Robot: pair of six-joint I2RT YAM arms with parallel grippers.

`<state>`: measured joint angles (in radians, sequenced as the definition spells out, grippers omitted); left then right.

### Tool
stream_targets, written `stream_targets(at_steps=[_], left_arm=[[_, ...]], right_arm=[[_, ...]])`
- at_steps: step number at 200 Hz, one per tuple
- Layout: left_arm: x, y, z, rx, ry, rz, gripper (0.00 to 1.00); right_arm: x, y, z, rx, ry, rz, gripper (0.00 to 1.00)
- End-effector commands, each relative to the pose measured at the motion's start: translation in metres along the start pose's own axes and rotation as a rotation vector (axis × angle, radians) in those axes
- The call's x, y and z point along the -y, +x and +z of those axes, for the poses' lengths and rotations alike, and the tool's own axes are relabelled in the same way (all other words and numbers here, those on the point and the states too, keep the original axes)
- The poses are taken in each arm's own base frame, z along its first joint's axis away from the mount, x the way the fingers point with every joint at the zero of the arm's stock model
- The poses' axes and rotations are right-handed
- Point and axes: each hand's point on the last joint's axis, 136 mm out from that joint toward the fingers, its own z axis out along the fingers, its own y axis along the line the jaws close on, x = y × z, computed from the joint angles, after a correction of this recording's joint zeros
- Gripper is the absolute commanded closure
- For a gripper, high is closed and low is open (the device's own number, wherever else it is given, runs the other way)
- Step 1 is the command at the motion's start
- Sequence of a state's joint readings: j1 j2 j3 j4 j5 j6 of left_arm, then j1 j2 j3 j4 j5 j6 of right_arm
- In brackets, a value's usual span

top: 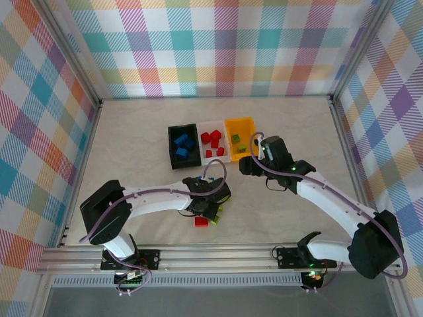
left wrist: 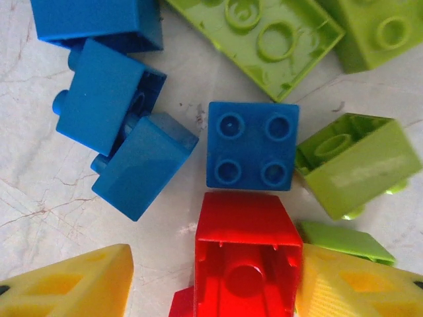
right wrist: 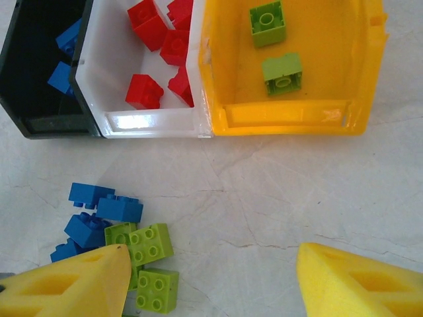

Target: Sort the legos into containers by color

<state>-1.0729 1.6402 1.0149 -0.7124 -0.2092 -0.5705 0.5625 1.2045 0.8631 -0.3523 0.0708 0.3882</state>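
Your table (top: 132,145) is a pale, marbled sheet with a metal rail (top: 218,256) along its near edge and plaid cloth walls (top: 218,46) around it. Nearest you, the left gripper (left wrist: 215,264) hangs low over the loose legos. Its jaws are apart and straddle an upturned red brick (left wrist: 248,254): one finger (left wrist: 350,284) touches the brick, while bare table shows between it and the other finger (left wrist: 73,287). Just past that brick lies a blue four-stud brick (left wrist: 252,145), with more blue bricks (left wrist: 109,99) on one side and lime bricks (left wrist: 357,165) on the other.

Farther out, the right gripper (right wrist: 211,281) is released, with mostly bare table between its fingers. Beyond it the bins stand side by side. The black bin (right wrist: 39,124) holds blue pieces, the white bin (right wrist: 152,124) holds red ones, and the yellow bin (right wrist: 284,117) holds two lime ones.
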Motion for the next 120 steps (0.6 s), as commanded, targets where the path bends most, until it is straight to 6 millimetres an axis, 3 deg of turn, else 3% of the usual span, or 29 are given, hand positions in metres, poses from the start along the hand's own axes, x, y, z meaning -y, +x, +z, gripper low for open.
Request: stream_targets(at_steps=[1,66,94,120], left_arm=[[-0.002,-0.002,-0.005,0.008,-0.046,0.032,0.43],[-0.001,-0.005,-0.012,0.032,-0.032,0.0,0.69],[-0.005,-0.016,-0.033,0.098,0.012,-0.059,0.72],[-0.029,-0.042,-0.063,0.2,0.075,-0.183,0.73]], right_arm=[[0.006,0.001,-0.002,0.014,0.021,0.012,0.33],[0.008,0.001,-0.002,0.019,0.026,0.011,0.33],[0.008,0.002,0.0,0.018,0.026,0.014,0.32],[0.008,0.005,0.001,0.016,0.021,0.023,0.32]])
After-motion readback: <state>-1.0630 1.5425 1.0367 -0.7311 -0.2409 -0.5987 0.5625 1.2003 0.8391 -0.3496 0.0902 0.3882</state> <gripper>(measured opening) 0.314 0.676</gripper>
